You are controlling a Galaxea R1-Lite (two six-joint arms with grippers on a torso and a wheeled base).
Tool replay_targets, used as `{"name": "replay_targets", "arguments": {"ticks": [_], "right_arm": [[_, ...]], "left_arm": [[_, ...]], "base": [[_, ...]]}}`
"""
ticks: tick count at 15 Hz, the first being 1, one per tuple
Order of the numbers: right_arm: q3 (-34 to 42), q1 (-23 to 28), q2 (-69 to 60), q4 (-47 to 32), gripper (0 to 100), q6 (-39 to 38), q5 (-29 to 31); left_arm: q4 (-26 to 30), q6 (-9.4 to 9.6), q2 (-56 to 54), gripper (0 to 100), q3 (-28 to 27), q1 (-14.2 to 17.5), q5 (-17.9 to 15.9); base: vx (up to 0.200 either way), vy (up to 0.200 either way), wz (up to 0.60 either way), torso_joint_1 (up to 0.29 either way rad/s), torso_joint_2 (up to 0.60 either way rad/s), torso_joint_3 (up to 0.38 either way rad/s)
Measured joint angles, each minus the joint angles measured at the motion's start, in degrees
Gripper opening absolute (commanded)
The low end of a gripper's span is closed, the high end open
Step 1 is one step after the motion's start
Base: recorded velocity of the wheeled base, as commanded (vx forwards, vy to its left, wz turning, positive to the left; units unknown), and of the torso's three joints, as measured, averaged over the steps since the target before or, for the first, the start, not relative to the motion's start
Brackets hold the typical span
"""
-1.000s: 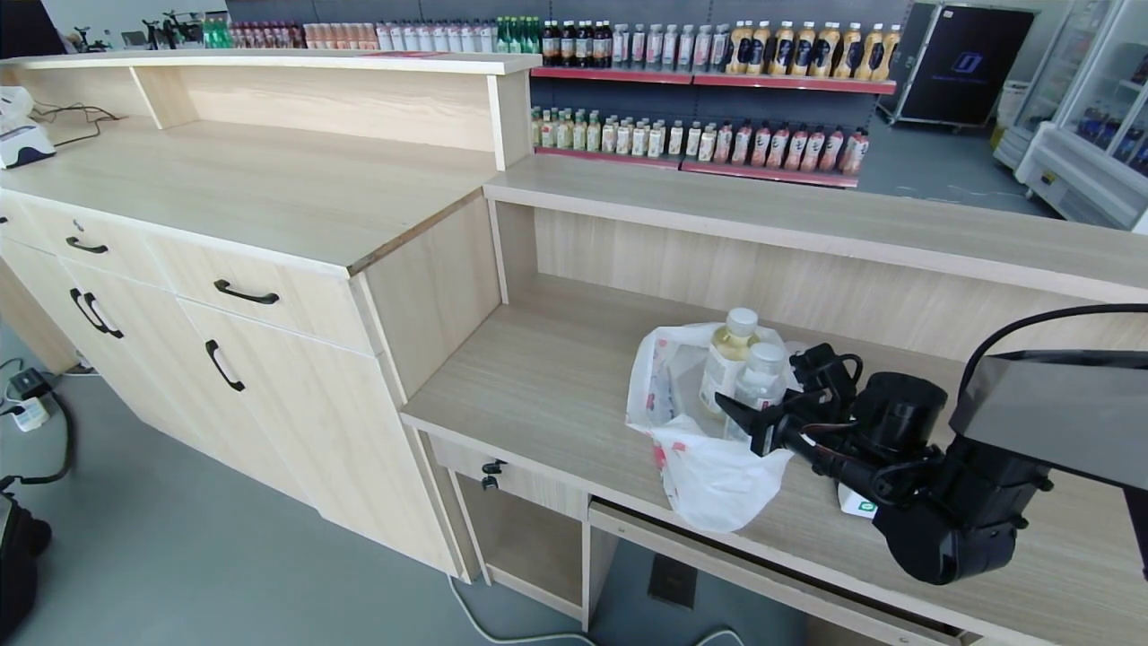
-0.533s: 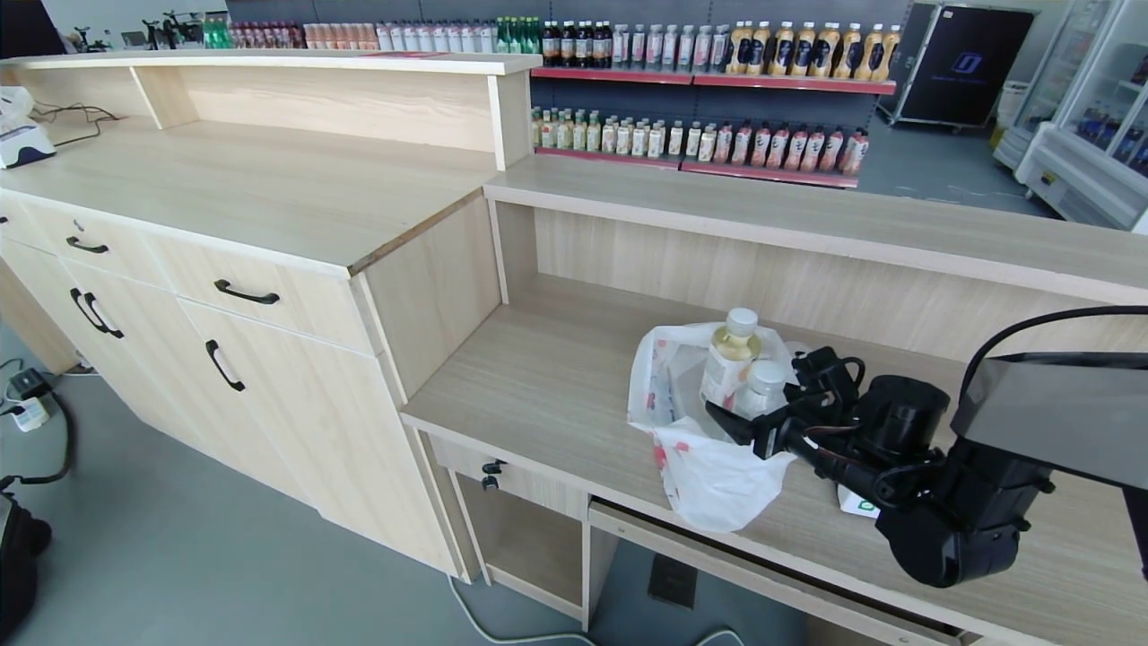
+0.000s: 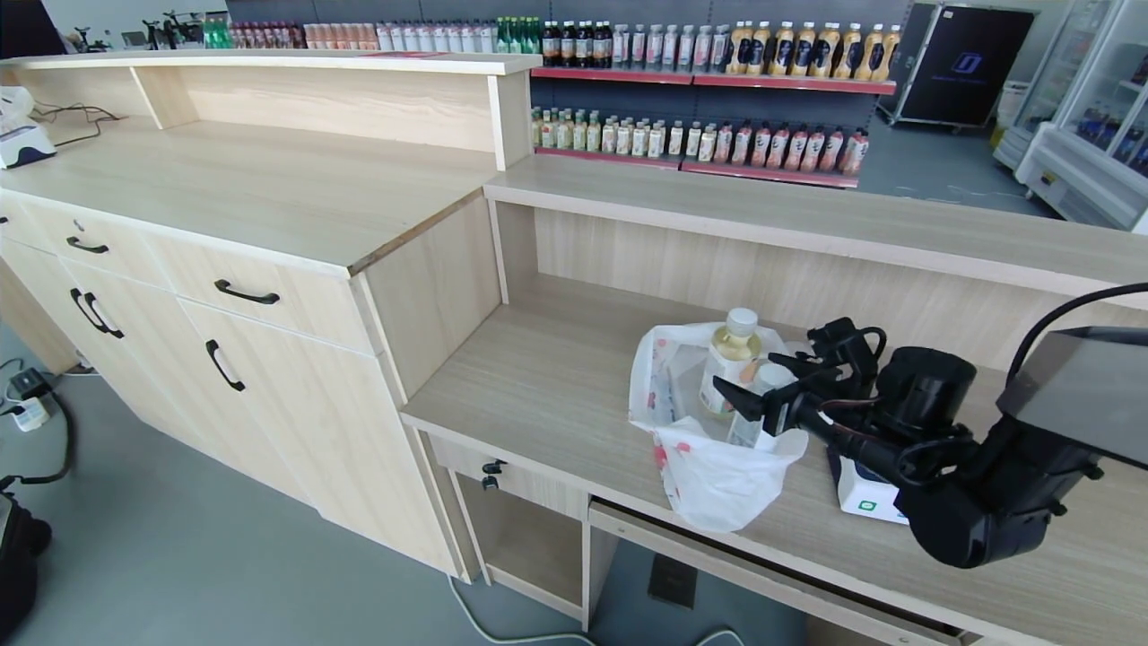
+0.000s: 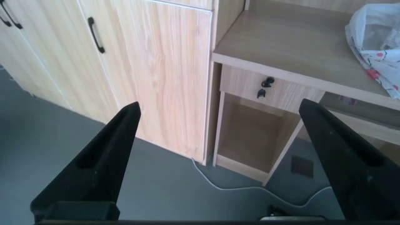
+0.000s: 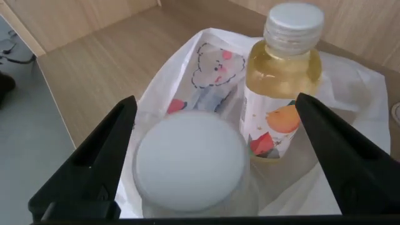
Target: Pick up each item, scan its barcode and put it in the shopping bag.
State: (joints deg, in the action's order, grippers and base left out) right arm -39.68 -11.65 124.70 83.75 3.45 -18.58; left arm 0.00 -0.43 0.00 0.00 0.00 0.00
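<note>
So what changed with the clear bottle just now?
The right tool lowered the clear bottle into the bag, seems to have let go, and drew back to the right, uncovering more of a white box. The yellow bottle and bag stayed put.

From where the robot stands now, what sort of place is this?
Most likely a small shop, at its checkout. Behind stand shelves of bottled drinks and glass-fronted coolers. In front, a shopping bag with bottles in it sits on a wooden counter.
</note>
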Motion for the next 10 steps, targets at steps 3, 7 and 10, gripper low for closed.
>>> {"name": "replay_targets", "arguments": {"ticks": [3, 7, 10], "right_arm": [[0.00, 0.55, -9.65, -10.69, 100, 0.38, 0.38], [0.22, 6.78, -24.28, -27.67, 100, 9.46, 2.85], [-0.63, 11.13, -32.04, -33.63, 100, 13.43, 6.97]], "left_arm": [[0.00, 0.00, 0.00, 100, 0.00, 0.00, 0.00], [0.00, 0.00, 0.00, 100, 0.00, 0.00, 0.00], [0.00, 0.00, 0.00, 100, 0.00, -0.02, 0.00]], "base": [[0.000, 0.000, 0.00, 0.000, 0.00, 0.000], [0.000, 0.000, 0.00, 0.000, 0.00, 0.000], [0.000, 0.000, -0.40, 0.002, 0.00, 0.000]]}}
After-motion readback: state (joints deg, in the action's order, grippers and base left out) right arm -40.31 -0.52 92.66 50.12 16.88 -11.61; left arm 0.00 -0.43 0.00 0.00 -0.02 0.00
